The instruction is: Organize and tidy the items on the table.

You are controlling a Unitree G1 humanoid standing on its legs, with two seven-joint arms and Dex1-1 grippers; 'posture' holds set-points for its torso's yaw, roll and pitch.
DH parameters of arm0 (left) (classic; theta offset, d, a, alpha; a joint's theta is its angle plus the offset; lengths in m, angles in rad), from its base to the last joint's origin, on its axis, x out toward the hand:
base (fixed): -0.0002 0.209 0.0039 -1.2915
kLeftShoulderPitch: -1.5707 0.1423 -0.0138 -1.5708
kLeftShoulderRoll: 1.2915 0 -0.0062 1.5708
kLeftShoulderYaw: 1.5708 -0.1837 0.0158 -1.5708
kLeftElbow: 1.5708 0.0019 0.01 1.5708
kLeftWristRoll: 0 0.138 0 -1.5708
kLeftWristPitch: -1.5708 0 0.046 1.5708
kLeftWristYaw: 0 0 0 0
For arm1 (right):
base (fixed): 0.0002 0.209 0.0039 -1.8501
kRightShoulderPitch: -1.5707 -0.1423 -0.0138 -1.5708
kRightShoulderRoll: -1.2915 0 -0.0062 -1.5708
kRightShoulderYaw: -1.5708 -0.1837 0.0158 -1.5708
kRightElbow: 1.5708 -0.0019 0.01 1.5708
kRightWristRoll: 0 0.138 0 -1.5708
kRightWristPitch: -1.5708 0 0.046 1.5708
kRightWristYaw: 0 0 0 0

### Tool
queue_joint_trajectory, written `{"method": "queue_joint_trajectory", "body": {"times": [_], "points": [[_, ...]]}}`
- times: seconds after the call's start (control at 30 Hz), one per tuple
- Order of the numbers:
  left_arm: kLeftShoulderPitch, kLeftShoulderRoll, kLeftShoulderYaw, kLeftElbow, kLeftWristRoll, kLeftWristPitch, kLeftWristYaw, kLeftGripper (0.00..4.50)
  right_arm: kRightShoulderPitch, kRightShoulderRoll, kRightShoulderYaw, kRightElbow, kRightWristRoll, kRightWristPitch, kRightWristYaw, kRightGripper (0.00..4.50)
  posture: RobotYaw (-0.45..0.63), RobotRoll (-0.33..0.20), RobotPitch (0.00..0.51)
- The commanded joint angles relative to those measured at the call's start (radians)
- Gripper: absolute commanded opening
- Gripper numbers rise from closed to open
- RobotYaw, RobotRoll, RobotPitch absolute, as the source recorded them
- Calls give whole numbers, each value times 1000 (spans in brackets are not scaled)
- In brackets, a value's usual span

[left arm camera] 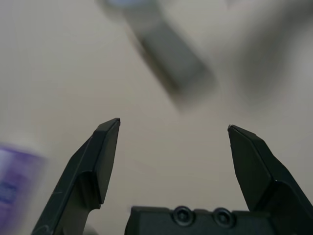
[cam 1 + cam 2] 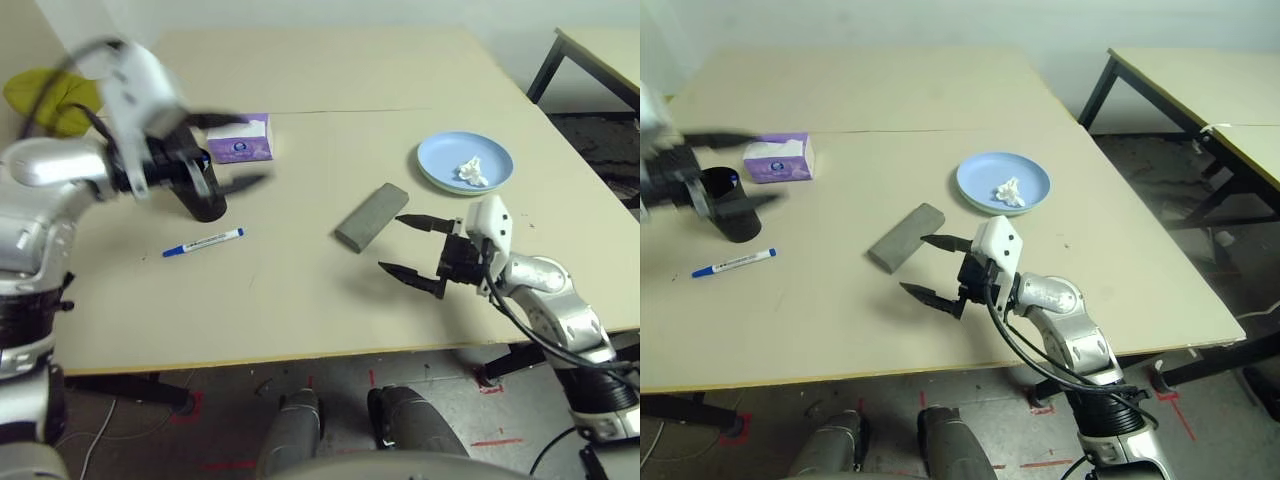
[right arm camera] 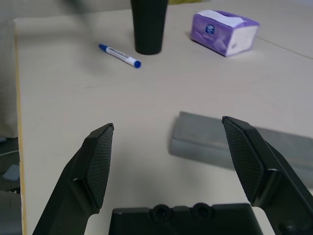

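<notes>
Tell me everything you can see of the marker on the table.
The marker is a slim pen with a white barrel, dark printing along it, a blue cap and a blue butt end. It looks like plastic. It lies flat on its side on the beige table, capped, nearer the robot than the black cup, with its cap end pointing to the robot's left. Only the tabletop touches it; neither gripper does.
</notes>
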Motion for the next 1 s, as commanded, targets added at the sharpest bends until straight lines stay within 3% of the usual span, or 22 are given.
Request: {"method": "queue_joint_trajectory", "body": {"times": [0.03,0.2,0.37,0.83,1.0], "points": [[34,88,-94,114,164,-32,-77,4479,12,5,9,-5,-12,-9,0,4500,-127,0,123],[-3,129,-100,208,227,48,-130,4479,33,-11,10,-14,-19,-41,25,4500,-139,0,124],[-31,132,-107,267,310,22,-146,4479,43,-12,21,-11,-7,-94,84,4500,-143,0,118],[-53,23,-103,357,422,-50,-86,4479,48,-37,34,-27,-17,-117,122,4500,-157,0,116],[-68,-48,-112,440,456,-50,-41,4479,49,-52,32,-48,-10,-98,114,4500,-164,0,114]]}}
